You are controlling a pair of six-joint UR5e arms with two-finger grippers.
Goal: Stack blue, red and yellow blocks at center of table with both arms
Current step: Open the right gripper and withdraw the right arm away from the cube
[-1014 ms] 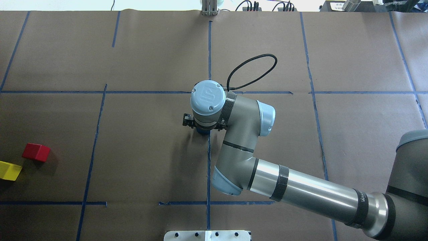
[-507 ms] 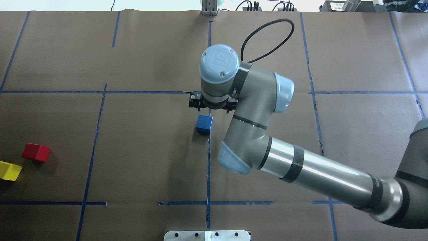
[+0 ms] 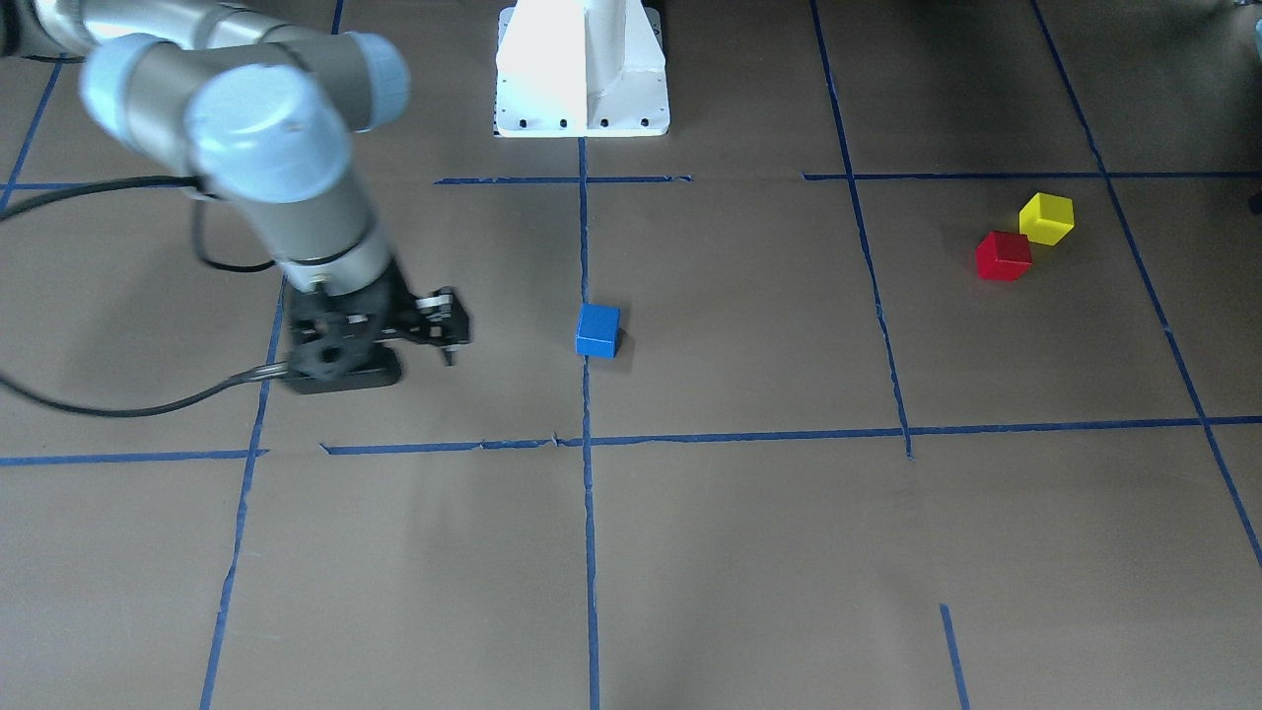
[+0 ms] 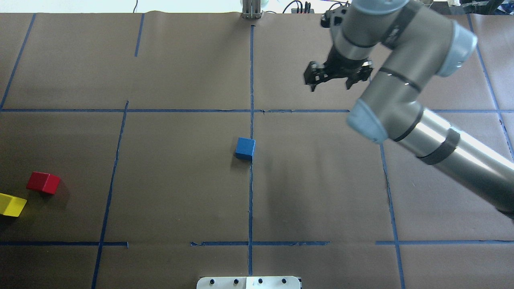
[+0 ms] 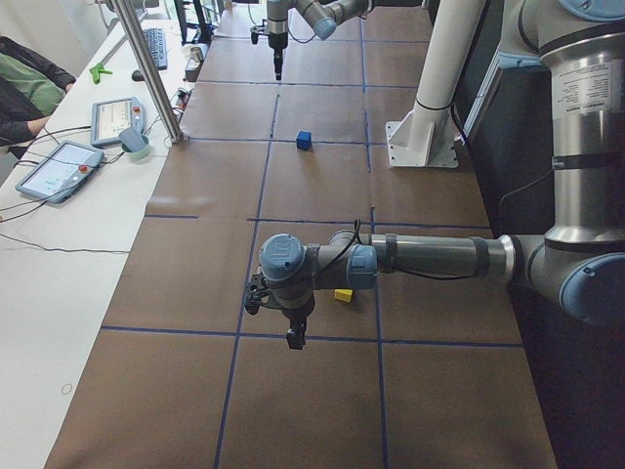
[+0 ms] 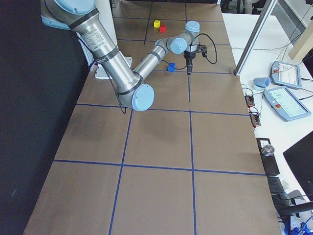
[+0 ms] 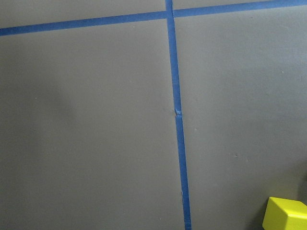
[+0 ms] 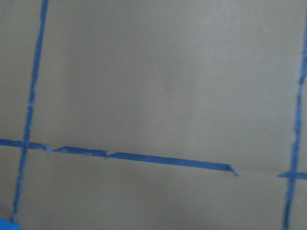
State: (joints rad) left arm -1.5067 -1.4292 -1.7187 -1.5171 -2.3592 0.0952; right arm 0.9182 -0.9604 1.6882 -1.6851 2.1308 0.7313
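**Right arm backs off, blue block parked at center**

Since a second ago the right gripper [image 4: 331, 83] has let go of the blue block [image 4: 245, 148] and swung up and away. In the overhead view it now hangs at roughly 2 o'clock from that block, well apart, jaws spread with nothing between them. The blue block hasn't budged since half a second ago. It sits flat on the table [image 4: 180, 192] at the middle, one edge on the center tape line [image 4: 250, 200].

The red block [image 4: 43, 182] is way out at about 9 o'clock from the blue one. The yellow block [image 4: 12, 204] is just beside it, at the red one's 8 o'clock.

The left gripper [image 5: 293, 330] only shows in the left side view, low near the yellow block. Honestly can't tell if its claw is apart or together.
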